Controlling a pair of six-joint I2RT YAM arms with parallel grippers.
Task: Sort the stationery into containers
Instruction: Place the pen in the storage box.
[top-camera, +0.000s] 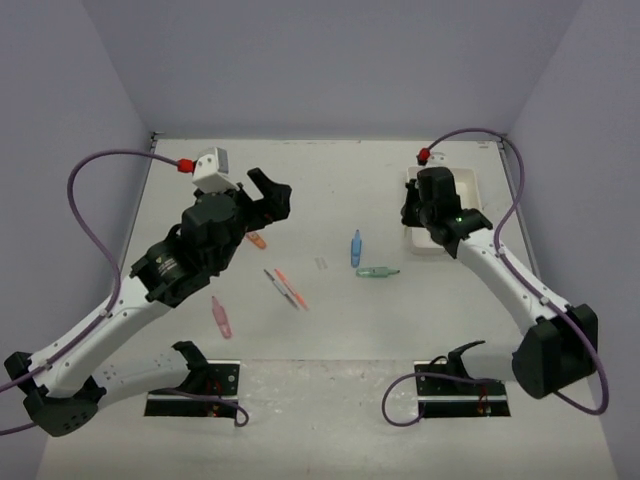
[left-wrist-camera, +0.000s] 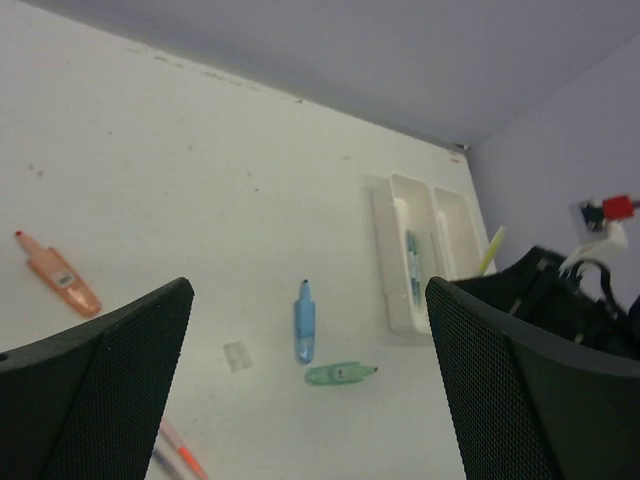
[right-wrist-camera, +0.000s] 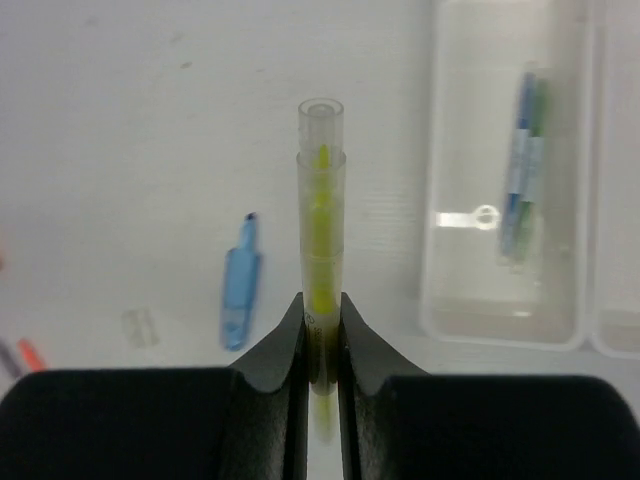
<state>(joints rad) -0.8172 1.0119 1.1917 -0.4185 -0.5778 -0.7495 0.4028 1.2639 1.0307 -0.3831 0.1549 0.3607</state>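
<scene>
Jaws of the right gripper (right-wrist-camera: 321, 312) clamp a yellow pen (right-wrist-camera: 322, 200). A white tray (right-wrist-camera: 497, 331) at 2 o'clock holds blue and green pens (right-wrist-camera: 524, 180), their labels unreadable. The left gripper (top-camera: 268, 194) hangs with jaws apart, and a blue marker (top-camera: 356, 248) lies at 3 o'clock.

Left pincer (top-camera: 272, 192) spread wide, right pincer (right-wrist-camera: 320, 308) clamping yellow pen (right-wrist-camera: 321, 220)
</scene>
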